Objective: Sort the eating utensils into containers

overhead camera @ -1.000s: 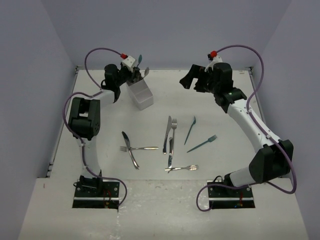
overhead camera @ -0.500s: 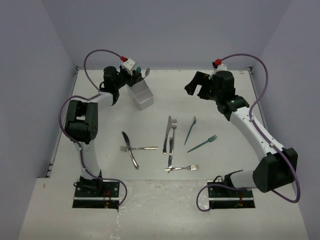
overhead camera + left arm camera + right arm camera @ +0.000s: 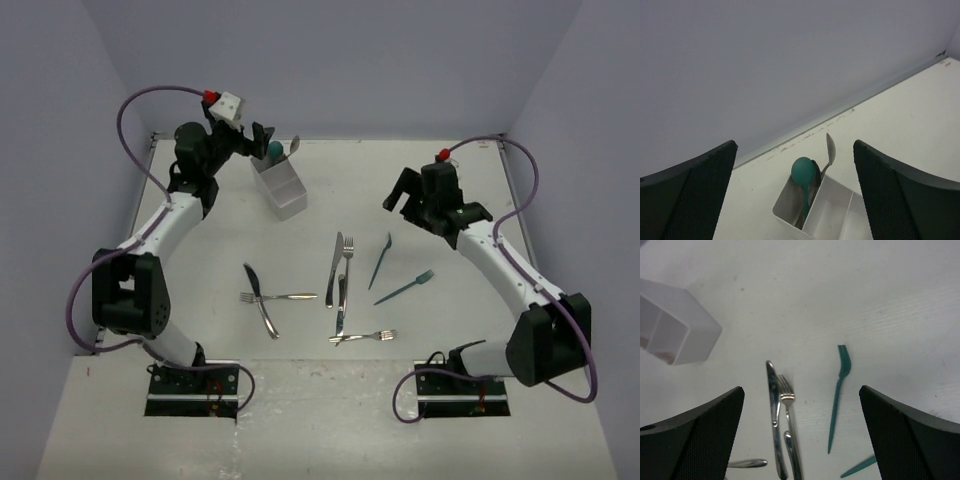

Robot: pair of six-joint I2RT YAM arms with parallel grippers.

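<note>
White table (image 3: 300,350), grey-blue walls. Far left: left gripper (image 3: 260,138) jaws spread wide, empty, hanging over organiser (image 3: 287,192) far cell. teal spoon (image 3: 803,172) and silver spoon (image 3: 830,148) stand in that cell, bowls up, so it reads as the spoon slot. knives and forks (image 3: 340,275) lie loose mid-table. right gripper (image 3: 403,192) jaws wide, empty, angled down at them, probably the next pick.

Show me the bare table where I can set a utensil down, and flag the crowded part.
Bare: the far strip of table between the organiser and the right hand; also the left side between the left arm and the crossed knife and fork. Crowded: the centre, where silver knives and forks lie close beside two teal forks.
</note>
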